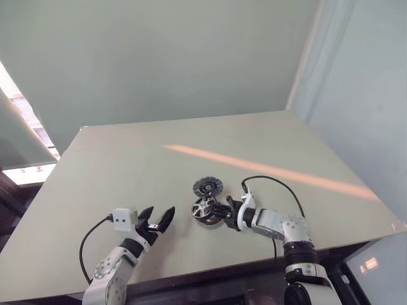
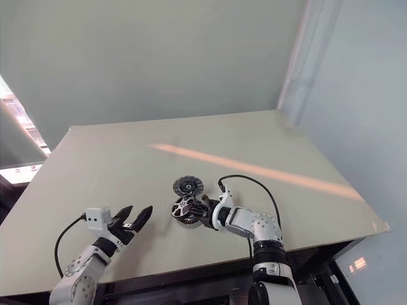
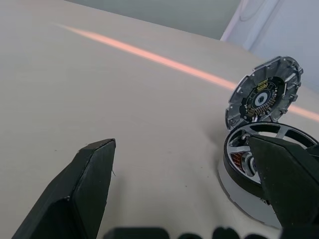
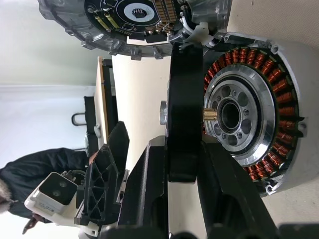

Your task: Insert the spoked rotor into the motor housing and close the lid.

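Across pale tabletop, right gripper clamping spoked rotor edge-on, hovering over motor housing; lid just beyond. Left gripper idling wide open, empty. Needing rotor levelled, then lowered.

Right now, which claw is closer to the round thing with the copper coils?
The right claw. It holds the spoked rotor right over the motor housing. The left claw hangs open, off to the housing's left.
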Controlling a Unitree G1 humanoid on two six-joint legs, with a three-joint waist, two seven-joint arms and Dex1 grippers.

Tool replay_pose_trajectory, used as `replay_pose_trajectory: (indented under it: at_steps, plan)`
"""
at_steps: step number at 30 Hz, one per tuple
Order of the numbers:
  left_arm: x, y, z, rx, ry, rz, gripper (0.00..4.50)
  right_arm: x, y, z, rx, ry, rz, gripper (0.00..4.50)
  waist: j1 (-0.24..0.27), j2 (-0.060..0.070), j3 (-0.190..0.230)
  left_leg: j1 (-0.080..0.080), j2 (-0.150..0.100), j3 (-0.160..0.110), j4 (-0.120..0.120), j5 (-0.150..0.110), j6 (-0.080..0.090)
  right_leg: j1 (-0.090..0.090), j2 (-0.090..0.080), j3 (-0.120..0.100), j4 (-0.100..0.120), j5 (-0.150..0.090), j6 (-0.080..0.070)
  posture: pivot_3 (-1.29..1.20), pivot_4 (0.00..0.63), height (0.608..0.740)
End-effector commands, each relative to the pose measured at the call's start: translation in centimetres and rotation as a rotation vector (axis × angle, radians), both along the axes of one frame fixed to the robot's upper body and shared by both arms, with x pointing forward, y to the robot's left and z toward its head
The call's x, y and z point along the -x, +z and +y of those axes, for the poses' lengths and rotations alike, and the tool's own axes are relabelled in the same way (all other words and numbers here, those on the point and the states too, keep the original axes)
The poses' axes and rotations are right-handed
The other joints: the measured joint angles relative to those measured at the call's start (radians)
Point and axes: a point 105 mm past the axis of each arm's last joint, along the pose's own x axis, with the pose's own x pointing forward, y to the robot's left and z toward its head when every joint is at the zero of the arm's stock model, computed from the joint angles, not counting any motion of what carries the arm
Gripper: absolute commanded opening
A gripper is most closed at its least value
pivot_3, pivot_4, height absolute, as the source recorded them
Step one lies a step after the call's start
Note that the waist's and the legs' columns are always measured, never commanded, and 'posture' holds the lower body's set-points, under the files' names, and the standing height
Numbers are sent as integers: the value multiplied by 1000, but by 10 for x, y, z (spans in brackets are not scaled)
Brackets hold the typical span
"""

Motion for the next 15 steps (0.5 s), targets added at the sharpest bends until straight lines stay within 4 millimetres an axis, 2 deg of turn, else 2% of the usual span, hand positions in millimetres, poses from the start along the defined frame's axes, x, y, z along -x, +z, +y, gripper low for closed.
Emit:
replay_pose_trajectory:
  at_steps: [1, 15]
  plan:
    - [-4, 16, 0, -17, -6, -68, 4500, -5, 10, -5, -9, -14, -39, 443, 0, 0, 0, 0, 0, 0, 0, 0, 0, 0, 0, 0, 0, 0, 0, 0, 0, 740]
    - [-10, 15, -4, -10, -27, -75, 4500, -3, 5, -17, 1, -41, -20, 443, 1, 0, 0, 0, -2, 0, 0, 0, 0, 1, -2, 0, 0, 0, 0, 0, 0, 740]
